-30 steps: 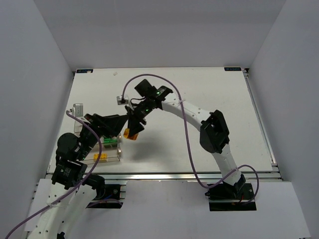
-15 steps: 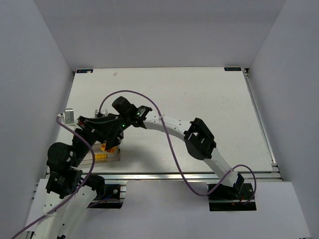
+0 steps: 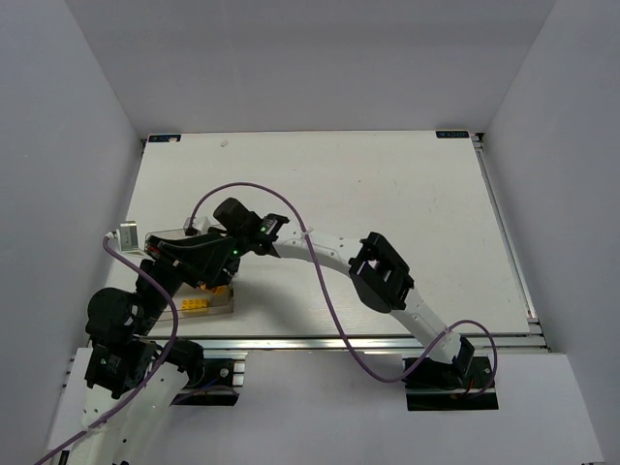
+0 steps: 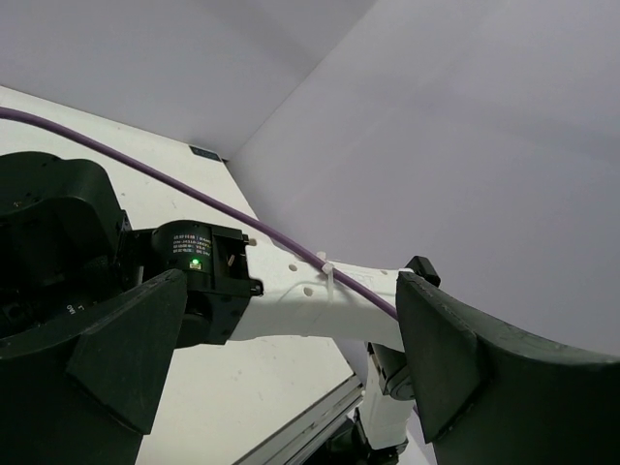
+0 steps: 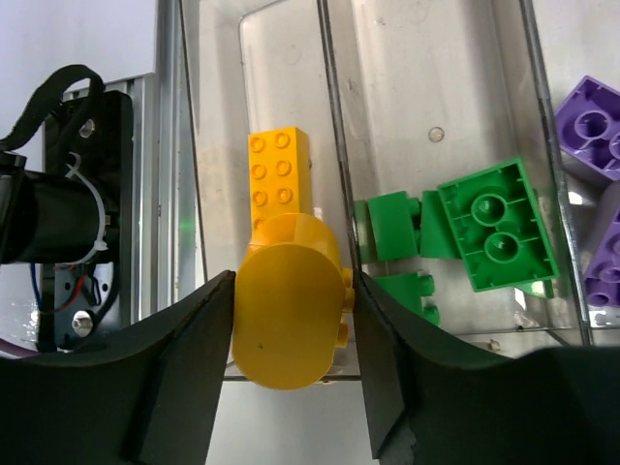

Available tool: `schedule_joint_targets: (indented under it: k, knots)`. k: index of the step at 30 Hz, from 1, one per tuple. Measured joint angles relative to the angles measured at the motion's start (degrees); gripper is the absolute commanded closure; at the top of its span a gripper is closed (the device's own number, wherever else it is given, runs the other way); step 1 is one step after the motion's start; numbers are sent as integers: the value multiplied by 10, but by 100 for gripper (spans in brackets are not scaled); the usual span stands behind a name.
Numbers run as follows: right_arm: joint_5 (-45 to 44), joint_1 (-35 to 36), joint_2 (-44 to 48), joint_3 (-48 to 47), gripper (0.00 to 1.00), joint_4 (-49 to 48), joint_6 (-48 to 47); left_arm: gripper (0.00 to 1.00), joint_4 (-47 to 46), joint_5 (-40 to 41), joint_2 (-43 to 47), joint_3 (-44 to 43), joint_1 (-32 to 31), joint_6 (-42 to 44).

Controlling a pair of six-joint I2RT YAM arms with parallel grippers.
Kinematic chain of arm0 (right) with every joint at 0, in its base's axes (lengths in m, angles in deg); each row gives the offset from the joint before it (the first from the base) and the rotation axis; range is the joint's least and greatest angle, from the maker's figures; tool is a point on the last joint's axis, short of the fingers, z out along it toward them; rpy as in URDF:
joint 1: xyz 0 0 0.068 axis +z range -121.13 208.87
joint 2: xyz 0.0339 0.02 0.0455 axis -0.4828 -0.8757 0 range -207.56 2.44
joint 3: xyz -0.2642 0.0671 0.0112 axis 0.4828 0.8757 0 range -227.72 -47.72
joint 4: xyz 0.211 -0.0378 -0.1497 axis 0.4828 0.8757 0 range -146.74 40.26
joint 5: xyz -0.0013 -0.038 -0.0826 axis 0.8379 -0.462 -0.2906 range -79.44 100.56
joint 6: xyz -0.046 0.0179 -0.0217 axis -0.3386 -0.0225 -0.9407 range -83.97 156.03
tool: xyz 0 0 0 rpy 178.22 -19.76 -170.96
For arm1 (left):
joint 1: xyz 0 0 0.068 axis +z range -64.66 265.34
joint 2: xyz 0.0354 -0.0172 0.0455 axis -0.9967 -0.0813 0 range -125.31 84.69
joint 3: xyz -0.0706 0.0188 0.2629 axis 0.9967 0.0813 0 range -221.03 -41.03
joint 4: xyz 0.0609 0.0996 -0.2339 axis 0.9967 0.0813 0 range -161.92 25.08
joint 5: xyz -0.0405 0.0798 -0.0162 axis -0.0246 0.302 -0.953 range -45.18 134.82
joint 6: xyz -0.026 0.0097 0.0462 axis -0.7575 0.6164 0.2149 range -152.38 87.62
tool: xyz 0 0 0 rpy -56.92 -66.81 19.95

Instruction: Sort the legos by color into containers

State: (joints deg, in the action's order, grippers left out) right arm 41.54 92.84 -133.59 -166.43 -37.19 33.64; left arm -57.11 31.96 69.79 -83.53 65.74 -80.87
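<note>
The right tool [image 5: 291,373] is clamped on a rounded yellow-orange plastic block [image 5: 287,300], held just above the end clear plastic bin [image 5: 218,145], likely because its colour-mate, a flat orange-yellow studded brick [image 5: 281,170], lies there. The next clear bin [image 5: 426,77] holds green bricks [image 5: 496,225], purple bricks [image 5: 593,111] lie beyond, and the left tool [image 4: 291,358] gapes wide, empty.

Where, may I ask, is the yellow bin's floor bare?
Bare floor lies between the flat yellow brick and the far end wall of the yellow bin. Under the held yellow piece it is bare too; green bricks fill the near half of the neighbouring bin.
</note>
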Motion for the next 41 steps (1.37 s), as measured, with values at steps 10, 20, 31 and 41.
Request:
schedule_joint_targets:
  k: [10, 20, 31, 41]
  knots:
    - [27, -4, 15, 0, 34, 16, -9, 2, -8, -3, -11, 0, 0, -7]
    - [42, -129, 227, 100, 16, 43, 10, 67, -81, -59, -54, 18, 0, -18]
    - [-93, -380, 388, 228, 11, 138, -22, 9, -91, -100, -160, 76, -2, 8]
    - [-208, -382, 562, 383, 10, 179, -60, 2, -25, -92, -375, 37, -9, 111]
